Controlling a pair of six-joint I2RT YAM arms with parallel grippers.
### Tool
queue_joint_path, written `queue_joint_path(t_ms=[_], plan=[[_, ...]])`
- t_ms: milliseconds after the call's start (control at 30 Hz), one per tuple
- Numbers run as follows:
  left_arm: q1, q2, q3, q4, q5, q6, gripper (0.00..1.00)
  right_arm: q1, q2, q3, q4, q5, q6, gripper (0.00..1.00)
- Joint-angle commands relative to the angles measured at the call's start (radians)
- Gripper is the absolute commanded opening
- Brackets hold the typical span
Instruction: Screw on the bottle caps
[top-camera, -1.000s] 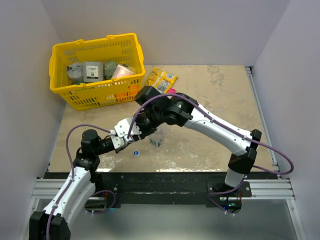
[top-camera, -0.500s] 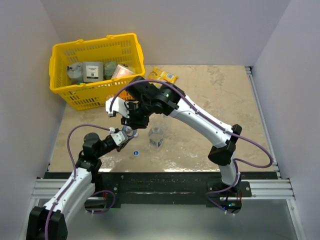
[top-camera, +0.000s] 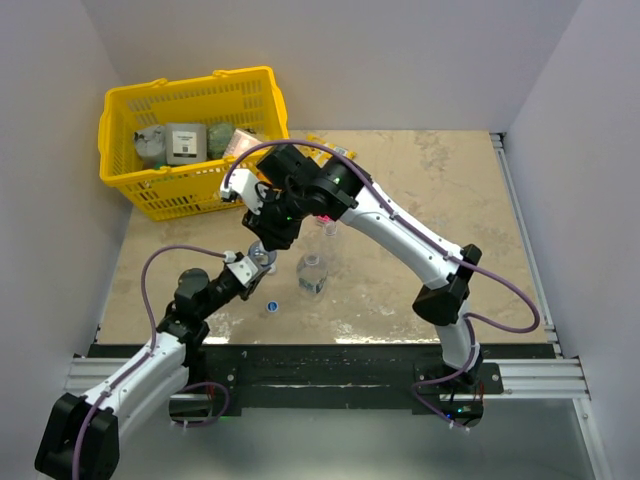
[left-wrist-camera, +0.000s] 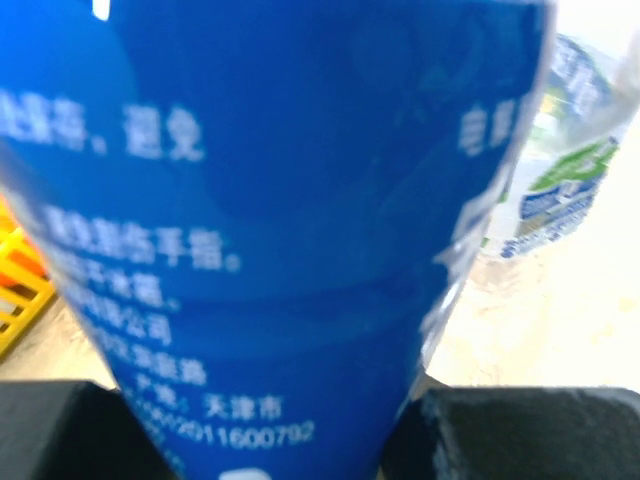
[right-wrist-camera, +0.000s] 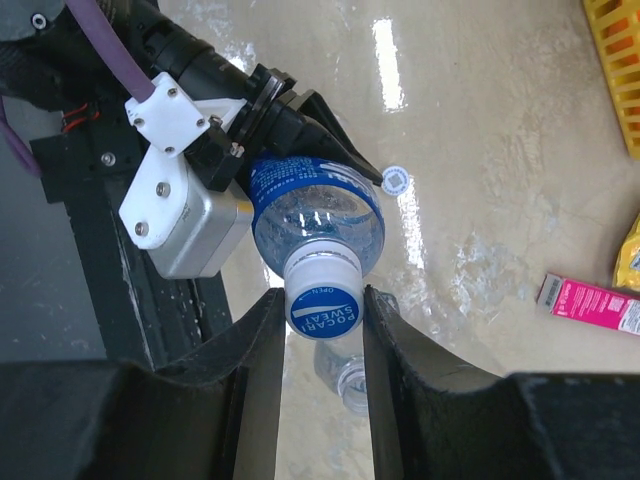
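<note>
Soft, even overhead light filled the top view, with faint shadows. The left wrist view was badly blurred, the bottle (left-wrist-camera: 270, 220) too close to focus. The right wrist view showed the bottle cap (right-wrist-camera: 324, 300) sharply, with white glare streaking the glossy table (right-wrist-camera: 480, 150).

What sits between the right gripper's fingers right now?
The blue cap, seated on the blue-labelled bottle that the left gripper holds; the right wrist view shows it.
</note>
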Motion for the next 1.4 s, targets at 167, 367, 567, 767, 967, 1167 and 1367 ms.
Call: queue_joint_path(t_ms=[167, 367, 567, 767, 967, 1167, 1367], plan=[[-0.01, 0.004, 0.019, 0.199, 0.01, -0.071, 0.0, 0.042, 0.042, 0.016, 0.011, -0.038, 0.055, 0.02], [-0.01, 0.082, 0.047, 0.154, 0.001, -0.08, 0.0, 0.042, 0.014, 0.028, 0.008, -0.003, 0.041, 0.41], [-0.009, 0.122, 0.072, 0.145, -0.038, -0.094, 0.0, 0.042, -0.036, 0.042, -0.012, -0.006, 0.015, 0.66], [-0.006, 0.116, 0.078, 0.119, 0.01, -0.083, 0.0, 0.038, -0.134, -0.022, -0.012, -0.021, -0.096, 0.77], [0.02, 0.061, 0.089, 0.015, 0.249, -0.001, 0.0, -0.036, -0.366, -0.357, 0.214, -0.124, -0.444, 0.74], [0.02, 0.029, 0.154, -0.194, 0.381, 0.162, 0.0, -0.04, -0.512, -0.536, 0.27, -0.234, -0.926, 0.7], [0.02, 0.038, 0.193, -0.265, 0.403, 0.217, 0.0, -0.008, -0.48, -0.529, 0.155, -0.296, -1.092, 0.64]])
